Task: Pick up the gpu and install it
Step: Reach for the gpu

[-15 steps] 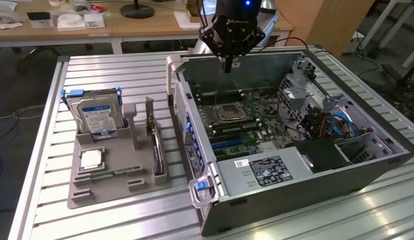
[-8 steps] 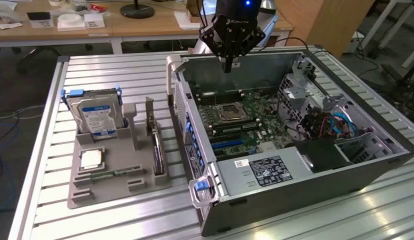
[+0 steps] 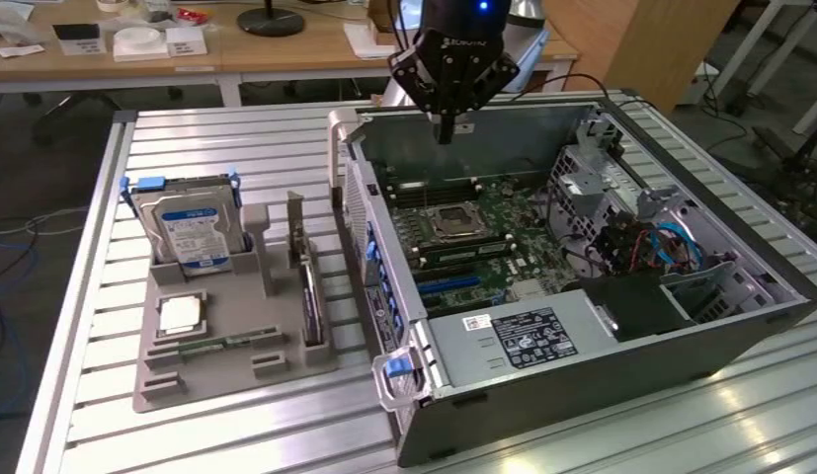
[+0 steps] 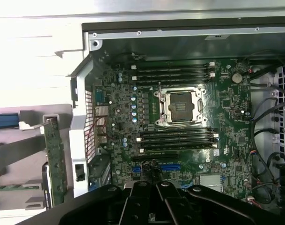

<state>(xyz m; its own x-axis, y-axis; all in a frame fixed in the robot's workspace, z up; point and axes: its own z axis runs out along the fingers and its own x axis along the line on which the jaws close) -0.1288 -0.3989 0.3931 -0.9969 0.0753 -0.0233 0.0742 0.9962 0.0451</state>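
Case point(image 3: 553, 395) w/ open side sits nearest, motherboard point(image 3: 514, 212) exposed. Gripper point(image 3: 444, 133) hangs over the case's motherboard, closed tight, holding nothing. Gpu point(image 3: 306, 281) stands on edge in grey holder point(image 3: 198, 380), on the exterior view's left of the case, well apart from gripper, near hard drive point(image 3: 191, 232). Risks, imo: a closed gripper would knock the card, not grasp it; case wall betw. them could snag the arm; thin card may tilt in the grip & miss blue slots point(image 3: 450, 286).

The arm point(image 3: 454, 15) is cut off by the upper edge; the power supply label point(image 3: 527, 338) is printed too small to be read.
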